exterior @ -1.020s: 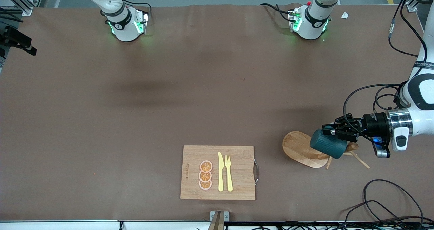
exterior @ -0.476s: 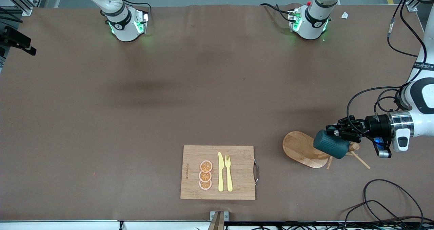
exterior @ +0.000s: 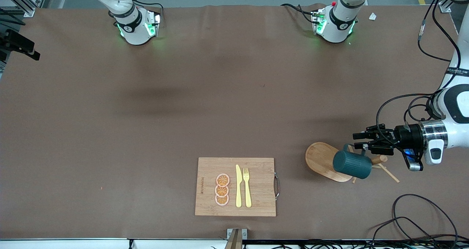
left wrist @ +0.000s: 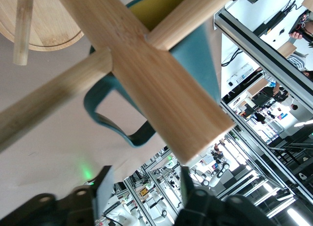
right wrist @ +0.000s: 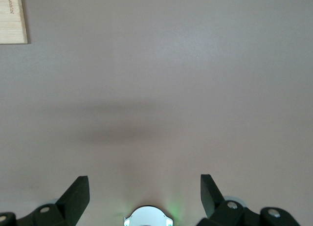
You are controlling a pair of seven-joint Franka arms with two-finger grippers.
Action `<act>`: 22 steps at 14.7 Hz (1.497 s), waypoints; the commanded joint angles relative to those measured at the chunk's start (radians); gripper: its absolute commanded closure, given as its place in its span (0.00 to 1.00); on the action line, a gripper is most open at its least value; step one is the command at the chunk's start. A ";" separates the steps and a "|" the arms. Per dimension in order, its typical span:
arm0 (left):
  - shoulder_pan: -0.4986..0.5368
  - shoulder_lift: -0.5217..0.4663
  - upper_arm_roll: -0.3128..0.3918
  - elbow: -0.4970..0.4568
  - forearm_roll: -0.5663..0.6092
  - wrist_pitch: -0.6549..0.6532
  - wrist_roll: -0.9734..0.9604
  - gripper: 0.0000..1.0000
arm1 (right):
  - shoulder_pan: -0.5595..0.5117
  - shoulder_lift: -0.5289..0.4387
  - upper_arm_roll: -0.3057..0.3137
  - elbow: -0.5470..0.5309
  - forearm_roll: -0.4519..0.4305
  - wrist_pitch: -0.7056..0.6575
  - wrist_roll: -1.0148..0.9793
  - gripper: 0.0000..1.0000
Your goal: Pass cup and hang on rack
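Left gripper (exterior: 356,140) sits over the rack (exterior: 322,160) at the left arm's end of the table, jaws parted, holding nothing. Closest to its fingers (left wrist: 102,189) in the left wrist view is the end of the rack's thick post; the cup's loop handle is clear of both fingers, looped around a peg where the peg meets the thick post. Cup (exterior: 351,164) hangs just below the gripper in the front view, tilted, dark teal with a ribbed side; yellowish inside shows in the left wrist view (left wrist: 156,8). Under the cup is the rack's oval wooden base; thin pegs stick out past the cup. Farther from the gripper, toward the table's middle, lies a cutting board (exterior: 207,168) carrying three orange slices (exterior: 222,189), a yellow knife (exterior: 238,186) and a yellow fork (exterior: 247,186).

Right gripper (right wrist: 145,192) waits, jaws spread wide and empty, over bare brown table (exterior: 146,113); a corner of the cutting board shows well apart from it.
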 commanded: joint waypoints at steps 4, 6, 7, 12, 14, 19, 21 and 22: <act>0.010 -0.070 -0.019 0.036 0.007 -0.041 -0.075 0.00 | -0.008 -0.016 0.003 -0.018 0.012 0.003 0.014 0.00; 0.008 -0.148 -0.032 0.056 0.092 -0.087 -0.149 0.00 | -0.006 -0.016 0.003 -0.018 0.012 0.003 0.014 0.00; 0.008 -0.180 -0.051 0.063 0.116 -0.111 -0.171 0.00 | -0.006 -0.016 0.003 -0.018 0.012 0.004 0.014 0.00; -0.009 -0.308 -0.122 0.208 0.366 -0.317 -0.175 0.00 | -0.005 -0.016 0.003 -0.018 0.012 0.006 0.010 0.00; -0.013 -0.300 -0.214 0.243 0.571 -0.401 -0.125 0.00 | -0.005 -0.016 0.003 -0.018 0.012 0.006 0.009 0.00; -0.007 -0.346 -0.312 0.264 0.826 -0.506 0.235 0.01 | -0.003 -0.016 0.003 -0.016 0.012 0.006 0.009 0.00; -0.007 -0.346 -0.316 0.266 0.839 -0.501 0.303 0.00 | -0.003 -0.016 0.003 -0.016 0.011 0.006 0.007 0.00; -0.007 -0.348 -0.319 0.266 0.839 -0.503 0.302 0.00 | -0.003 -0.016 0.003 -0.016 0.011 0.006 0.007 0.00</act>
